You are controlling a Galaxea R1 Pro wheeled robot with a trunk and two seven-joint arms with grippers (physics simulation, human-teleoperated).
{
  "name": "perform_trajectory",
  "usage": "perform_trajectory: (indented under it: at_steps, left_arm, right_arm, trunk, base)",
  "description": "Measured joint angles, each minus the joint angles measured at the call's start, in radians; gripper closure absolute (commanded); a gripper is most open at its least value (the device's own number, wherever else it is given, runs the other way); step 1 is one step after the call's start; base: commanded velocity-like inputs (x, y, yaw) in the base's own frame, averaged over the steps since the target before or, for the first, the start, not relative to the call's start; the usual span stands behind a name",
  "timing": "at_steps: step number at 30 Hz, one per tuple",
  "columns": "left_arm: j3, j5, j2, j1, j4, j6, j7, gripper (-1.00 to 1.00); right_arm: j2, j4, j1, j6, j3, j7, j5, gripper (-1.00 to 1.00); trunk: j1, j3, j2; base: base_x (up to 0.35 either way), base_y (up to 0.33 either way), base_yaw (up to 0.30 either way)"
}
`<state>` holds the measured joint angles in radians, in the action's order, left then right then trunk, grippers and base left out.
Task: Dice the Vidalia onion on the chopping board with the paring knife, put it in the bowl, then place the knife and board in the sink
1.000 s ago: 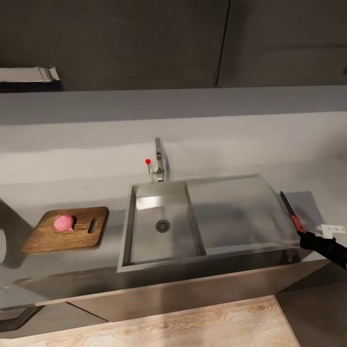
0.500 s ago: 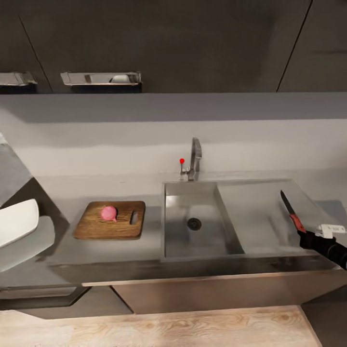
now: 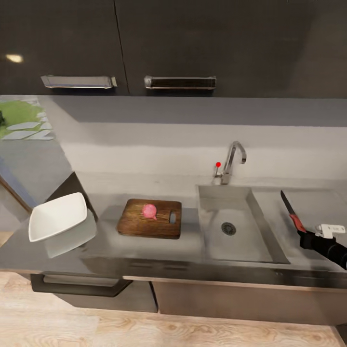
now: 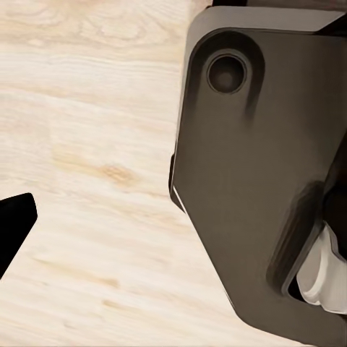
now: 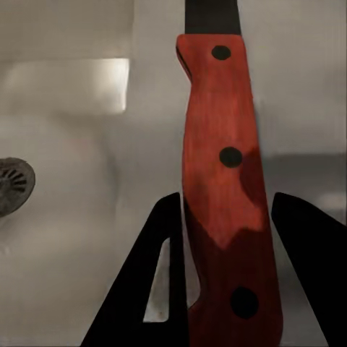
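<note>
Holding the paring knife point(image 3: 290, 211) by its red handle, our right gripper point(image 3: 308, 237) hangs over the steel drainer at the right of the sink point(image 3: 262, 241), blade pointing away from us; its 2 fingers point(image 5: 155, 289) clamp the handle. On the countertop point(image 3: 111, 246), the Vidalia onion point(image 3: 149, 210) sits whole on the chopping board point(image 3: 150, 219), just left of the basin. Further left rests the white bowl point(image 3: 57, 216). The left gripper is empty

Right gripper point(image 3: 302, 234) at 4 o'clock, forearm entering from right edge, fingers point(image 5: 148, 289) clamping paring knife point(image 3: 292, 215) handle.
</note>
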<state>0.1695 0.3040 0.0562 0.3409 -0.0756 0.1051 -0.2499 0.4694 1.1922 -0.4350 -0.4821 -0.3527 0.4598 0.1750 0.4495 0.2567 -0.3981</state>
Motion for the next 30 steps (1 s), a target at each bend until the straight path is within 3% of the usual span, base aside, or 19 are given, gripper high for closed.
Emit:
perform_trajectory:
  at_steps: [30]
  left_arm:
    - [0.0, 0.0, 0.005, 0.0, 0.001, -0.002, 0.0, -1.0]
  right_arm:
    - [-0.011, 0.0, 0.0, 0.008, 0.004, 0.0, 0.0, 1.0]
  trunk:
    - [0.0, 0.0, 0.0]
  base:
    - [0.0, 0.302, 0.002]
